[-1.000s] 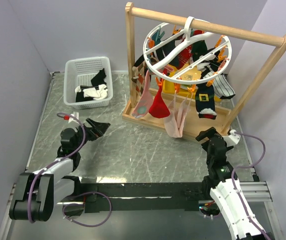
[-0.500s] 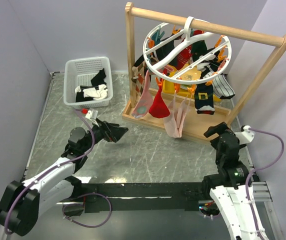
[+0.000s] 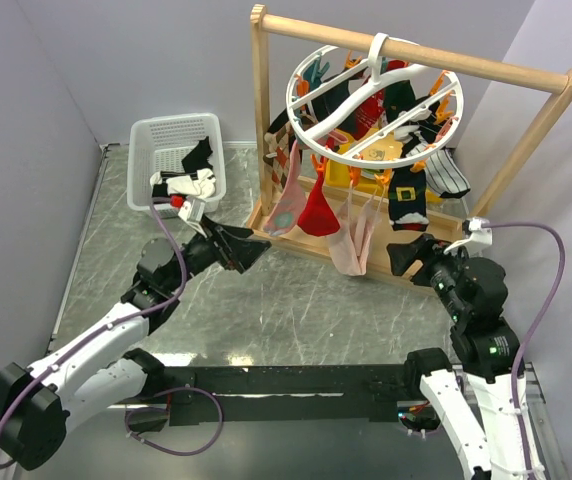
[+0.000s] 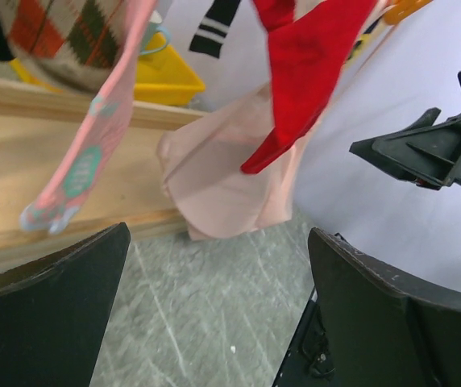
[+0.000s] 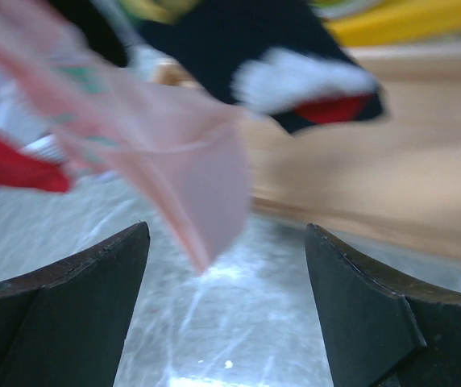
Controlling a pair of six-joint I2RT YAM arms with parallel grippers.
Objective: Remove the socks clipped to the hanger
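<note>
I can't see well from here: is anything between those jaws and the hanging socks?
Nothing visible does. The left gripper and right gripper, jaws open, both face the pale pink sock across open air; the wooden base lies below it, not between.

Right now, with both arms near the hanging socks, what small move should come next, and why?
Probably ease the right gripper forward to the pale pink sock: its jaws stand open and empty, the sock's toe hangs centred ahead of them, and the top view shows a gap between the two.

Wood frame base (image 3: 296, 243) lies under socks (image 3: 318, 215).
</note>
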